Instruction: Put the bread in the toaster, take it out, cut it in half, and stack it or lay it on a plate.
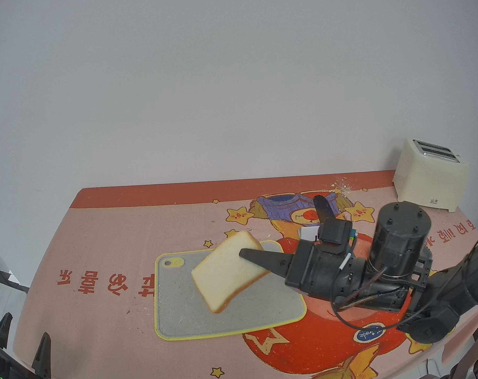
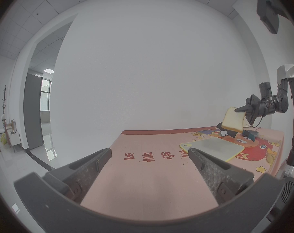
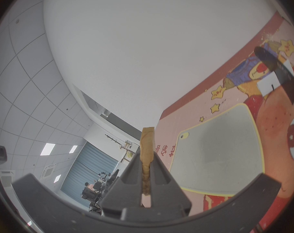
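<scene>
Nearest in, the left gripper (image 2: 149, 152) is held low by the near edge of the bench (image 1: 107, 248), jaws spread wide and nothing taken. Further on, the grey cutting board (image 1: 260, 311) with its yellow rim is laid flat on the bench, and above it the bread slice (image 1: 226, 277) is held aloft, tilted and clear of the board. It is pinched by the right gripper (image 1: 252, 256), jaws drawn narrow across one crust edge, the rest of the slice left hanging free. Light, soft and crumbly, it is judged: easily dented if squeezed, likely to sag or tear if swung, so the crust edge is reckoned the firmest place to be gripped. Just beyond, a dark tool (image 1: 323, 207) with a white tag is seen. Farthest off, at the bench's right back corner, the cream toaster (image 1: 431, 177) is stood, slots up.
</scene>
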Controlling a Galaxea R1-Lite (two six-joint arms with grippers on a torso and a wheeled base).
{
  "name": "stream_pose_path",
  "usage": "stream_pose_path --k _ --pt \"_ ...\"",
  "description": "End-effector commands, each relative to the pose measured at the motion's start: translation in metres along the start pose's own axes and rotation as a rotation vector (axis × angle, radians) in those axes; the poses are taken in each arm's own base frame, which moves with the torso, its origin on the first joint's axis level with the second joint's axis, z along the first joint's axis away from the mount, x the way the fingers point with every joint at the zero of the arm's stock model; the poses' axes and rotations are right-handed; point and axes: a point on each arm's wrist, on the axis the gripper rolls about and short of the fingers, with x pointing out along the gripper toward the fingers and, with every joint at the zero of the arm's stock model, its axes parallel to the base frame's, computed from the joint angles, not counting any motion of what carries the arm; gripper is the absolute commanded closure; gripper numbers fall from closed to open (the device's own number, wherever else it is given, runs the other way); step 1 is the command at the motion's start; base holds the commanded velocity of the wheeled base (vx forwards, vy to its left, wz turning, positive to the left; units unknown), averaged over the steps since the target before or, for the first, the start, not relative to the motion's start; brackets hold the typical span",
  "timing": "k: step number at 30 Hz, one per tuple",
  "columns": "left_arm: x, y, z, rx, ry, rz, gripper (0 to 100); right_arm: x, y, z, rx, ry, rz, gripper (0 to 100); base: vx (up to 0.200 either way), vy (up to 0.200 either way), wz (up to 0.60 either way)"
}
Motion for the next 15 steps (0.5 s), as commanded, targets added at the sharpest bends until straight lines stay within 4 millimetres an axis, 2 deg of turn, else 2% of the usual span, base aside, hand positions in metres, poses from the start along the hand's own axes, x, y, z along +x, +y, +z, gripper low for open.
stream_pose_path --k 1,5,9,15 --pt "0.001 0.0 -0.005 -0.001 0.018 0.0 0 0.023 -0.013 -0.006 0.038 0.0 -0.037 100 0.0 0.0 0.0" --pt "0.001 0.0 -0.005 -0.001 0.018 0.0 0 0.04 -0.015 -0.009 0.091 -0.043 -0.056 100 0.0 0.0 0.0" --pt "0.001 0.0 -0.005 -0.001 0.018 0.0 0 0.054 -0.02 -0.022 0.121 -0.092 -0.106 100 0.0 0.0 0.0" --pt "0.001 0.0 -0.005 -0.001 0.018 0.0 0 0.056 -0.021 -0.026 0.22 -0.13 -0.126 100 0.0 0.0 0.0"
